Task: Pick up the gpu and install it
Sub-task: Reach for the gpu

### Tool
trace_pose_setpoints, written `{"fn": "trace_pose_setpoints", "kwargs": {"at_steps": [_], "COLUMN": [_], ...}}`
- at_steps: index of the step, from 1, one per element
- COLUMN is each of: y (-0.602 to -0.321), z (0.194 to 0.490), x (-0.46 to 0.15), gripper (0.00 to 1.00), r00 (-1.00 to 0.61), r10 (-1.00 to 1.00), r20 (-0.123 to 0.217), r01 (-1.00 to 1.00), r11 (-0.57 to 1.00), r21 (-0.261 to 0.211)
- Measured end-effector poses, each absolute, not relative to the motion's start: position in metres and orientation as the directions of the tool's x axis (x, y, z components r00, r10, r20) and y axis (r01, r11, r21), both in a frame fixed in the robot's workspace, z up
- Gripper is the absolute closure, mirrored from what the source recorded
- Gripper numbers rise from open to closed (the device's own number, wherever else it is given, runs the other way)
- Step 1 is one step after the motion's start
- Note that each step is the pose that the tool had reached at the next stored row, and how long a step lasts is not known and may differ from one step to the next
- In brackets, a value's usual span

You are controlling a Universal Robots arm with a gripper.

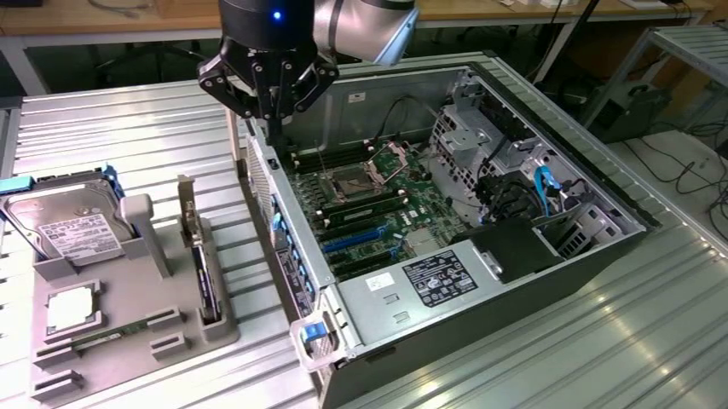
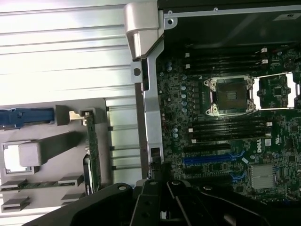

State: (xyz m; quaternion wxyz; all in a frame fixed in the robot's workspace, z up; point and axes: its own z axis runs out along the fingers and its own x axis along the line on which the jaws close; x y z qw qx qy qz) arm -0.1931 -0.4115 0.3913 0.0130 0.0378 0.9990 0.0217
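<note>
Gpu (image 1: 206,277) stands on its long edge in a slot of the grey fixture tray (image 1: 119,294), ungripped, top edge free. Hard drive (image 1: 71,228) and memory stick (image 1: 111,334) sit on one side; on the other, the open computer case (image 1: 276,223) stands near. Gripper (image 1: 271,118) hangs just above the case wall, jaws closed on nothing.

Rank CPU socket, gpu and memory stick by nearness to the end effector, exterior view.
1. CPU socket, inside the case, nearest the end effector.
2. gpu, upright in the holder beside the case.
3. memory stick, lying on the holder, farthest.
</note>
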Motion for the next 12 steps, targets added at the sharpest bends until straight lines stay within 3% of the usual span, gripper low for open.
{"fn": "trace_pose_setpoints", "kwargs": {"at_steps": [12], "y": [-0.4137], "z": [0.3910], "x": [-0.1998], "gripper": [0.89], "r00": [-0.997], "r10": [0.076], "r20": [-0.024], "r01": [0.075], "r11": [0.996], "r21": [0.044]}}
